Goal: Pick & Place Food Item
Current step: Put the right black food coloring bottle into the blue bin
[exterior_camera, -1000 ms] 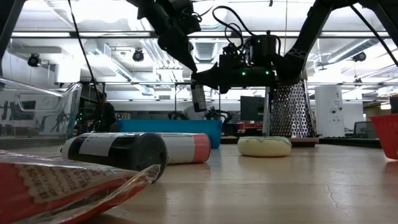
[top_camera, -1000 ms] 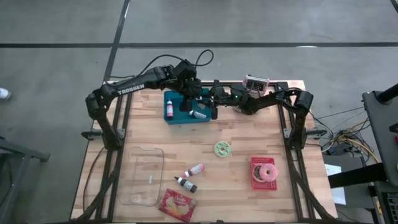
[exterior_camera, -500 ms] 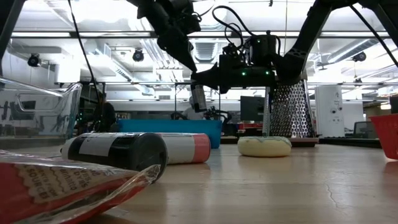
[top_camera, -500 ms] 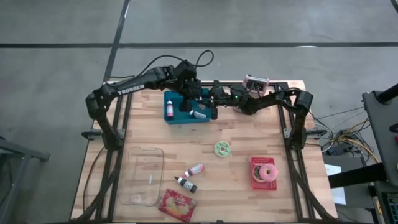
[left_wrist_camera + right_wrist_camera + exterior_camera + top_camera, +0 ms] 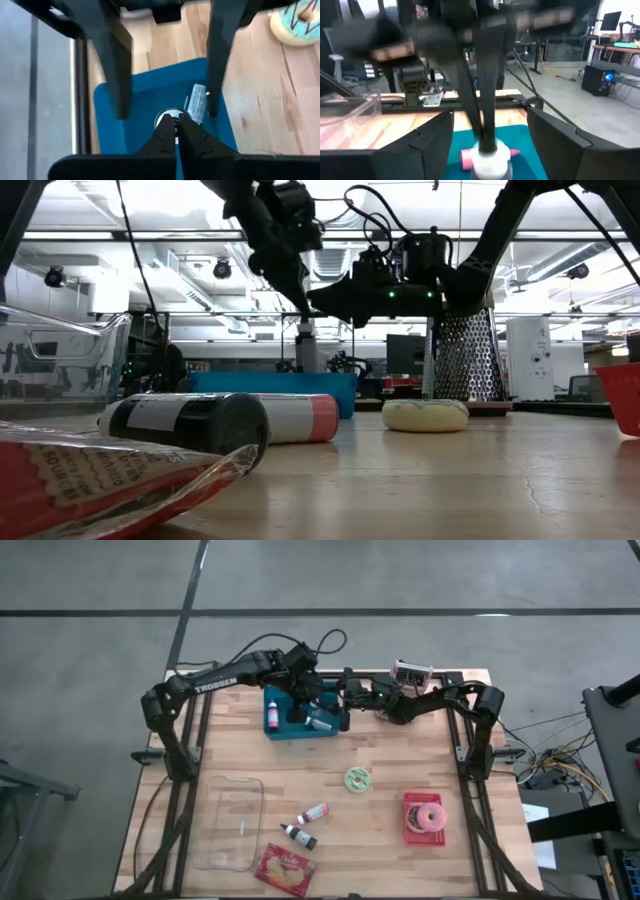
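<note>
A small bottle with a white cap [image 5: 487,156] stands upright over the blue tray [image 5: 285,730] at the table's far side. Its lower end is hidden behind the tray's wall [image 5: 270,392]. My left gripper [image 5: 175,124] comes down on it from above, shut. My right gripper [image 5: 490,115] is open, one finger on either side of the bottle [image 5: 304,345] and apart from it. In the tray lie a pink bottle [image 5: 272,718] and a clear bottle [image 5: 197,102]. My left gripper has its shut fingertips [image 5: 166,131] on top of the bottle's white cap [image 5: 163,118]. The fingers point down from above. The bottle stays upright below them. Whether the tips pinch something on the cap or only press on it, I cannot tell.
On the near half of the table are a green donut [image 5: 357,778], a pink donut in a red tray [image 5: 427,817], a clear glass dish [image 5: 230,822], two small bottles [image 5: 306,824] and a red snack packet [image 5: 286,870]. A grater [image 5: 412,672] stands at the far edge.
My right gripper has opened and let go of the bottle. The bottle has gone from tilted to upright, slightly lower and toward the table's left. My left gripper has shifted the same way and stays shut.
</note>
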Action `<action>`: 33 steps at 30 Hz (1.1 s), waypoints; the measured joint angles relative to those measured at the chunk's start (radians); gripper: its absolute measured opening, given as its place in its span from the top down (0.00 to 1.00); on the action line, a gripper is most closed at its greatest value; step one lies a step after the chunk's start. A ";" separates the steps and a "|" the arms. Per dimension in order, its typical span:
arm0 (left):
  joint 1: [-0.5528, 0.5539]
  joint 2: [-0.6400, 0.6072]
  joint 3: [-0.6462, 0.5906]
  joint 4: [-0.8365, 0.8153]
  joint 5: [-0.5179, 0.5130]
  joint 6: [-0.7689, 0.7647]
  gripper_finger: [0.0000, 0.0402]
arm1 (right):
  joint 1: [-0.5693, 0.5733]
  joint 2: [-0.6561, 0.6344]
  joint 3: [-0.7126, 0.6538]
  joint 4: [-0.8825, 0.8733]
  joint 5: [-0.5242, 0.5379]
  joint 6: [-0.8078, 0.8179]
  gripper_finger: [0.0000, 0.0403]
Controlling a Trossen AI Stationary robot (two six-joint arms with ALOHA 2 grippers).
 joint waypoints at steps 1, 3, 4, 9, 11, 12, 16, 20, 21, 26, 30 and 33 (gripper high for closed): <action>0.000 0.007 -0.002 0.000 0.001 0.000 1.00 | 0.000 -0.001 0.000 0.001 0.003 0.004 0.38; -0.003 0.016 -0.003 0.002 0.000 0.000 1.00 | 0.000 -0.001 0.000 -0.004 0.021 0.010 0.38; -0.003 0.018 -0.003 0.004 0.001 0.000 1.00 | -0.001 -0.001 0.000 -0.005 0.028 0.015 0.38; -0.003 0.028 -0.017 0.003 0.001 0.001 1.00 | -0.017 -0.001 -0.002 -0.009 0.141 0.036 0.42; -0.004 0.027 -0.026 0.004 0.001 0.002 1.00 | -0.028 -0.001 -0.002 -0.011 0.182 0.047 0.43; -0.004 0.026 -0.034 0.008 0.001 0.002 1.00 | -0.035 -0.001 -0.002 -0.013 0.196 0.059 0.43; -0.003 0.022 -0.073 0.039 -0.001 0.000 1.00 | -0.060 -0.001 -0.003 -0.020 0.230 0.107 0.43; -0.003 0.030 -0.114 0.050 -0.007 -0.002 1.00 | -0.074 -0.001 -0.003 -0.024 0.237 0.122 0.43; -0.002 0.030 -0.120 0.060 -0.007 -0.004 1.00 | -0.074 -0.001 -0.003 -0.024 0.237 0.122 0.43; 0.009 0.027 -0.151 0.075 -0.019 -0.008 1.00 | -0.071 -0.002 -0.003 -0.024 0.236 0.121 0.43; 0.007 0.026 -0.151 0.079 -0.021 -0.008 1.00 | -0.073 -0.002 -0.003 -0.024 0.236 0.121 0.43; 0.007 0.026 -0.151 0.082 -0.018 -0.008 1.00 | -0.072 -0.002 -0.003 -0.024 0.236 0.121 0.43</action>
